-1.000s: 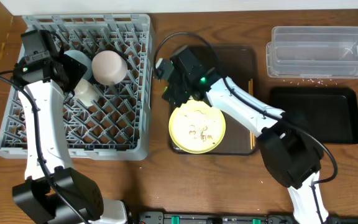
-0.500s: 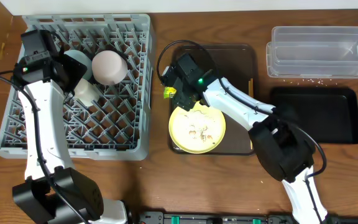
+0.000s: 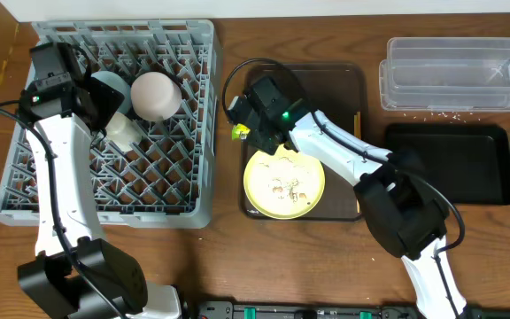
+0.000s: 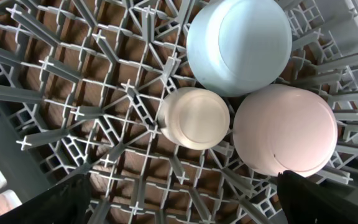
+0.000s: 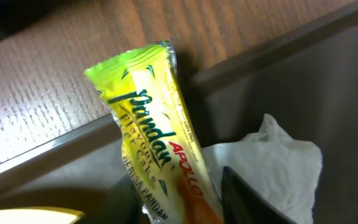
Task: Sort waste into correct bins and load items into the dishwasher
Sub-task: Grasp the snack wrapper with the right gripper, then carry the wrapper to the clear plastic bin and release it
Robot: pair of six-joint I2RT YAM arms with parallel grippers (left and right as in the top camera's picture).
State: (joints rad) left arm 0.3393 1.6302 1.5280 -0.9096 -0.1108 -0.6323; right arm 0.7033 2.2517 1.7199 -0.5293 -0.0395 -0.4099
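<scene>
Plainly, the crinkled yellow-green plastic wrapper (image 5: 151,143) reads "Pandan" and "APOLLO". The right gripper (image 5: 185,198) is closing around it at the brown tray's (image 3: 343,75) left edge; the left gripper (image 4: 191,202) gapes.

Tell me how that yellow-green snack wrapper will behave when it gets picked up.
The wrapper looks like thin glossy film, so it is probably very light and floppy, drooping from wherever it is pinched. Its shiny surface may be slippery. It lies flat across the rim of the brown tray, so rolling seems unlikely.
</scene>
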